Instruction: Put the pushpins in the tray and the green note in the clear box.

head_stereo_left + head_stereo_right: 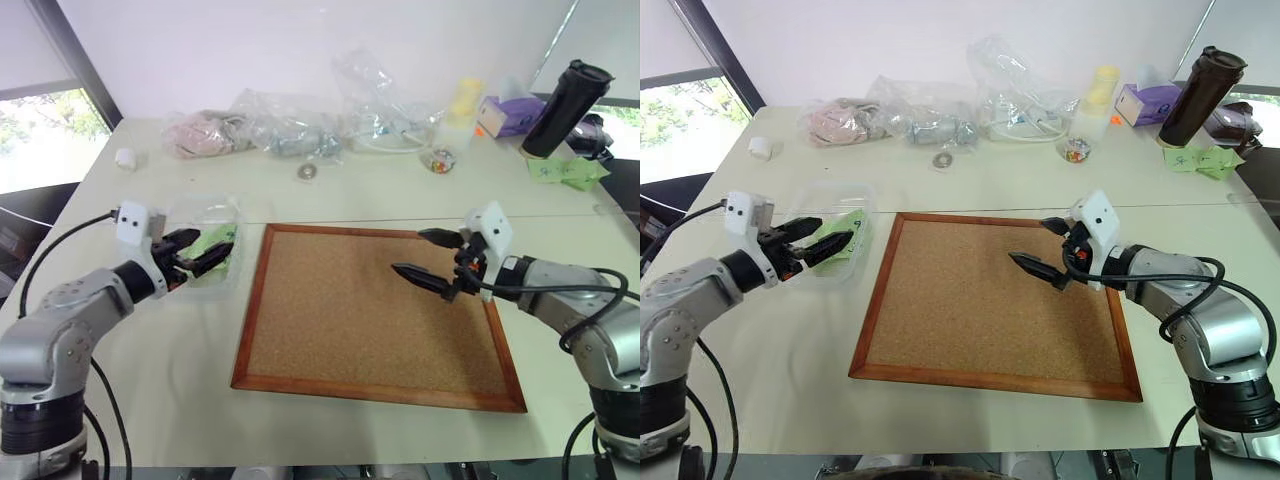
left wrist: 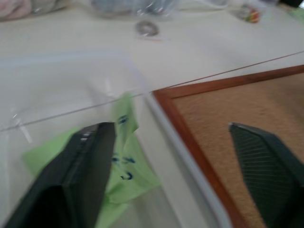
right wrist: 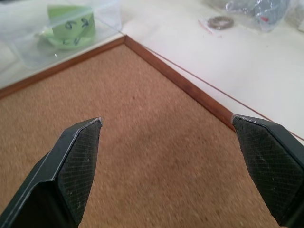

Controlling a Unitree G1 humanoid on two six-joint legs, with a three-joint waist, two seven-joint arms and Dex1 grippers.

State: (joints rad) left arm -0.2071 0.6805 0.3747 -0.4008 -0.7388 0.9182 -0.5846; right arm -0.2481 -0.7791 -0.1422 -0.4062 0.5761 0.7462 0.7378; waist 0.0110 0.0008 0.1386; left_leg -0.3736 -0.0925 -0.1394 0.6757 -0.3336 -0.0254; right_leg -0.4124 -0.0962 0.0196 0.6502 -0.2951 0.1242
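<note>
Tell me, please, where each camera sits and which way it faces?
Left and right eye views: on the head, looking forward and down at the corkboard; both arms show.
Left wrist view: on the left arm, facing the green note in the clear box; open left gripper shows.
Right wrist view: over the corkboard, facing that box; open right gripper shows.
Both wrist views share the note.

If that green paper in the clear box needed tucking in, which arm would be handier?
The left. Its open claw hovers right at the clear box holding the green note; the right claw is over the corkboard.
</note>
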